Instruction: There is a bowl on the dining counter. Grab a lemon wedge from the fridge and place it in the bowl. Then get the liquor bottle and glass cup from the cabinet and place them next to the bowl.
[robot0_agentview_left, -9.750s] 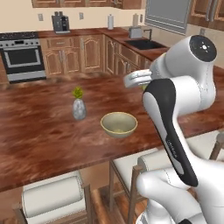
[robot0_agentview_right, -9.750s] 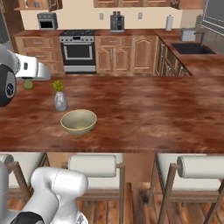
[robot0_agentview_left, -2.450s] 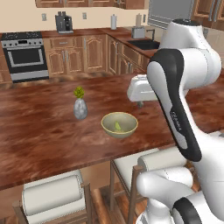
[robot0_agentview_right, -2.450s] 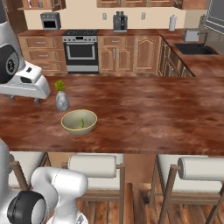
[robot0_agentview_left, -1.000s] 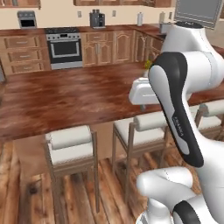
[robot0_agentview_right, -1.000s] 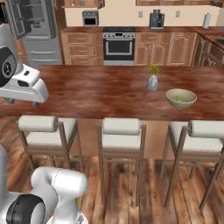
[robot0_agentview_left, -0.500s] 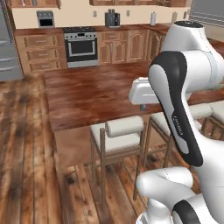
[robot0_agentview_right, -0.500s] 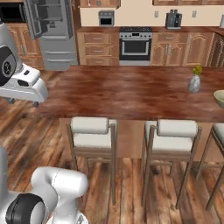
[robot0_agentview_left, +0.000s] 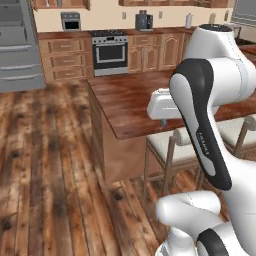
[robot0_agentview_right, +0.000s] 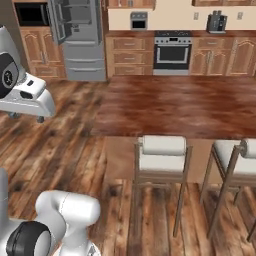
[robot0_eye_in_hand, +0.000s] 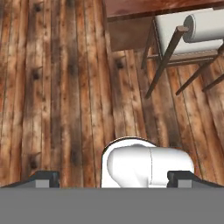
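The grey steel fridge (robot0_agentview_right: 80, 42) stands at the back wall with its upper doors open and its shelves showing; in the left base view the fridge (robot0_agentview_left: 16, 47) is at the far left. The dining counter (robot0_agentview_left: 132, 97) shows its bare reddish-brown end, and the same counter (robot0_agentview_right: 175, 107) runs off to the right. My gripper (robot0_agentview_right: 26, 117) hangs open over the wood floor, left of the counter's end, with nothing between its fingers. In the hand view the fingertips (robot0_eye_in_hand: 43, 178) stand wide apart above floor planks. The bowl, lemon wedge, liquor bottle and glass cup are out of view.
White-cushioned stools (robot0_agentview_right: 162, 147) stand along the counter's near side, one under the hand (robot0_eye_in_hand: 197, 28). A steel stove (robot0_agentview_right: 172, 52) and wooden drawer units (robot0_agentview_left: 62, 60) line the back wall, with a coffee machine (robot0_agentview_right: 216, 21) on top. Open floor (robot0_agentview_left: 45, 165) lies between me and the fridge.
The whole picture has shifted: the base has driven left past the counter's end. The bowl and vase slid out to the right, and the fridge came closer. The arm's pose is unchanged.
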